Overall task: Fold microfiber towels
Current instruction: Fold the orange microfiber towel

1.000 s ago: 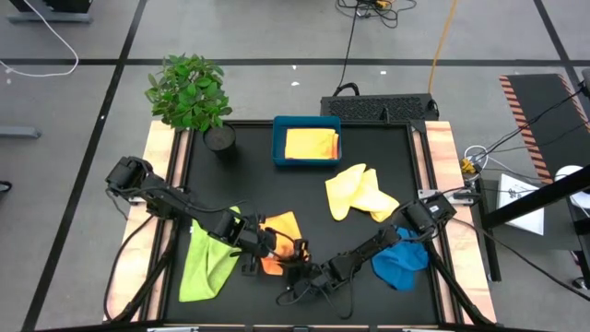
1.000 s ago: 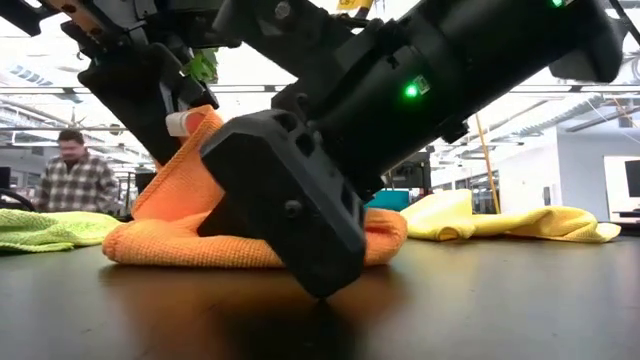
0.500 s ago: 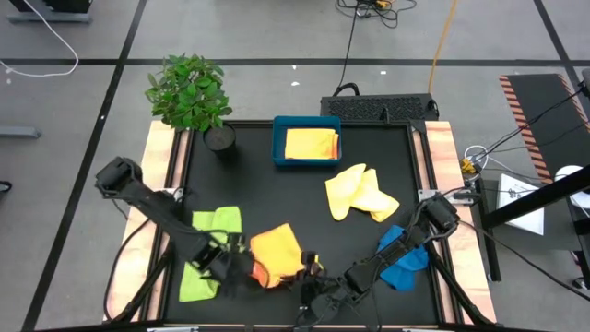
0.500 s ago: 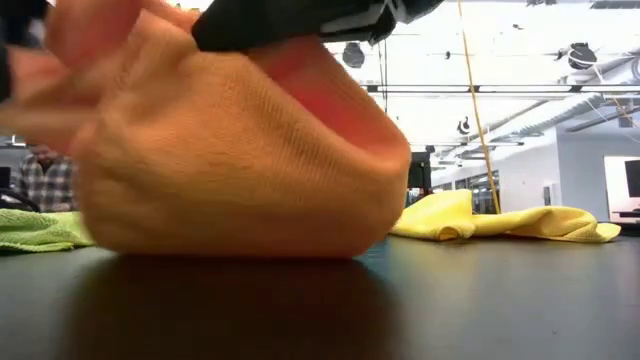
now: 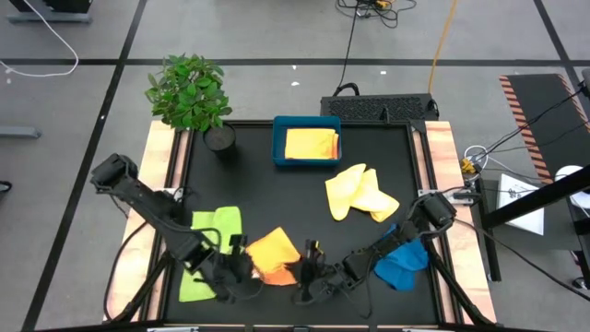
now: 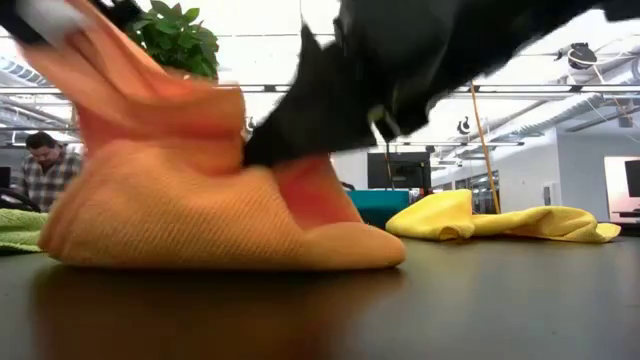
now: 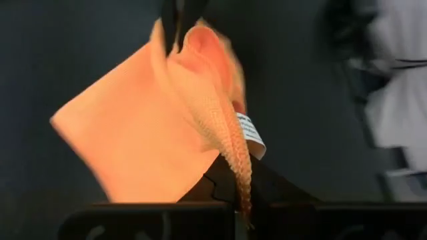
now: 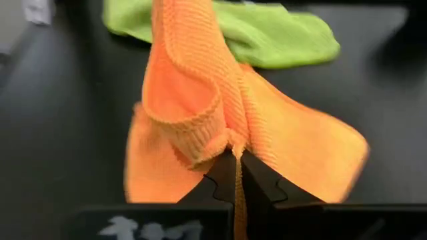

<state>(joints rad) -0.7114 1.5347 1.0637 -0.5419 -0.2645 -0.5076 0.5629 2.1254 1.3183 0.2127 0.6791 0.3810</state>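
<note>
Both grippers at bench (image 5: 295,198) front edge, each pinching the orange towel (image 5: 274,252). L gripper (image 5: 241,270) fingers clamped on one edge w/ label; R gripper (image 5: 306,275) fingers clamped on opposite edge. Towel bunched, partly lifted, rest on bench. Green towel (image 5: 206,251) just beside it, blue (image 5: 402,261) near R arm, pale yellow (image 5: 359,193) mid-bench, golden one in tray (image 5: 277,138).

Black table (image 5: 277,189), teal tray (image 5: 280,148), potted plant (image 5: 189,92), orange towel (image 5: 272,251), lime green towel (image 5: 214,226), pale yellow towel (image 5: 359,194), blue towel (image 5: 404,263)
</note>
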